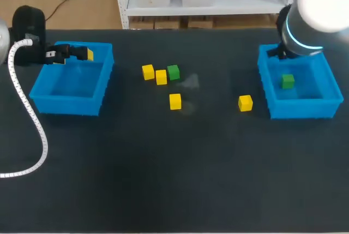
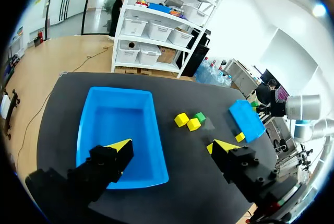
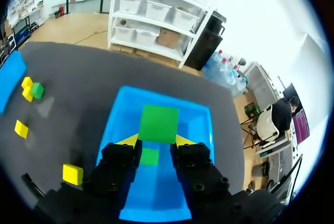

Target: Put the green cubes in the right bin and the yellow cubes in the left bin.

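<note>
My right gripper (image 3: pixel 156 141) is shut on a green cube (image 3: pixel 158 124) and hangs over the right blue bin (image 3: pixel 201 125). A second green cube (image 3: pixel 150 156) (image 1: pixel 288 81) lies on that bin's floor. In the head view the right arm (image 1: pixel 313 10) hides its own fingers. My left gripper (image 2: pixel 170 146) (image 1: pixel 82 54) stands open and empty over the left blue bin (image 2: pixel 117 130) (image 1: pixel 41 89), near its back edge. Mid-table lie two yellow cubes (image 1: pixel 148 72) (image 1: pixel 161 77) beside a green cube (image 1: pixel 173 72). Another yellow cube (image 1: pixel 174 101) sits nearer the front, and one more (image 1: pixel 245 103) is just left of the right bin (image 1: pixel 300 108).
A white ribbed cable (image 1: pixel 32 119) from my left arm loops over the table's left side. The front half of the dark table (image 1: pixel 174 179) holds no objects.
</note>
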Available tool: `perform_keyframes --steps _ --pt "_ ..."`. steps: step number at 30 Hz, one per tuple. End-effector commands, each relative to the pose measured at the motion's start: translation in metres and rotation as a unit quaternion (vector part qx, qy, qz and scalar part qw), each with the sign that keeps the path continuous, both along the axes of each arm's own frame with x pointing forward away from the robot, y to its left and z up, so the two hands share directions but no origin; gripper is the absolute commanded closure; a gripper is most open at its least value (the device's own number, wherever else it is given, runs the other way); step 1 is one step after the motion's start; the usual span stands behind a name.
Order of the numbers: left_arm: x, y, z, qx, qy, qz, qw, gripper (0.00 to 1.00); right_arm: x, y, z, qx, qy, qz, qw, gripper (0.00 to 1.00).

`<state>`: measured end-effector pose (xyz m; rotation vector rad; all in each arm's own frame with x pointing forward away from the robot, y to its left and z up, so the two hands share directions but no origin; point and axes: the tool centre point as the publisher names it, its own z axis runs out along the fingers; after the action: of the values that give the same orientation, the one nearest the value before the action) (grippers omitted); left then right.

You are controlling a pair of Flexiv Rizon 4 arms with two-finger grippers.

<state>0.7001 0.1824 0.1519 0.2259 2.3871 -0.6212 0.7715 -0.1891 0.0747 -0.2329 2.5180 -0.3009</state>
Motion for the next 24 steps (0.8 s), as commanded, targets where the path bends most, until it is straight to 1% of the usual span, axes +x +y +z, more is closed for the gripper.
perform_keyframes --steps 1,2,3,4,7,10,16,19,21,22,24 --pt "0.000 0.002 -0.002 -0.004 -0.003 -0.003 1.000 0.00 -0.003 0.000 -0.008 -0.005 0.004 -0.002 1.000 1.00" --pt "0.000 0.002 -0.002 -0.004 -0.003 -0.003 1.000 0.00 -0.003 0.000 -0.009 -0.009 0.004 -0.003 1.000 0.87" --pt "0.000 0.002 -0.002 -0.004 -0.003 -0.003 1.000 0.00 -0.003 0.000 -0.009 -0.016 0.002 -0.006 1.000 0.55" --pt "0.000 0.002 -0.002 -0.004 -0.003 -0.003 1.000 0.00 -0.002 -0.001 -0.009 -0.014 0.002 -0.007 1.000 0.00" --pt "0.000 0.002 -0.002 -0.004 -0.003 -0.003 1.000 0.00 0.003 -0.003 -0.002 -0.014 -0.007 -0.008 1.000 0.00" --pt "0.000 0.002 -0.002 -0.004 -0.003 -0.003 1.000 0.00 0.010 -0.005 0.011 -0.017 -0.024 0.002 1.000 0.00" --pt "0.000 0.002 -0.002 -0.004 -0.003 -0.003 1.000 0.00 0.022 0.006 0.047 -0.033 -0.062 0.062 0.996 0.00" --pt "0.000 0.002 -0.002 -0.004 -0.003 -0.003 1.000 0.00 0.030 0.020 0.061 -0.052 -0.084 0.106 0.989 0.00" --pt "0.000 0.002 -0.002 -0.004 -0.003 -0.003 1.000 0.00 0.038 0.034 0.071 -0.071 -0.105 0.152 0.980 0.00" --pt "0.000 0.002 -0.002 -0.004 -0.003 -0.003 1.000 0.00 0.041 0.039 0.074 -0.079 -0.106 0.166 0.977 0.00" --pt "0.000 0.002 -0.002 -0.004 -0.003 -0.003 1.000 0.00 0.047 0.052 0.079 -0.102 -0.119 0.210 0.965 0.00"
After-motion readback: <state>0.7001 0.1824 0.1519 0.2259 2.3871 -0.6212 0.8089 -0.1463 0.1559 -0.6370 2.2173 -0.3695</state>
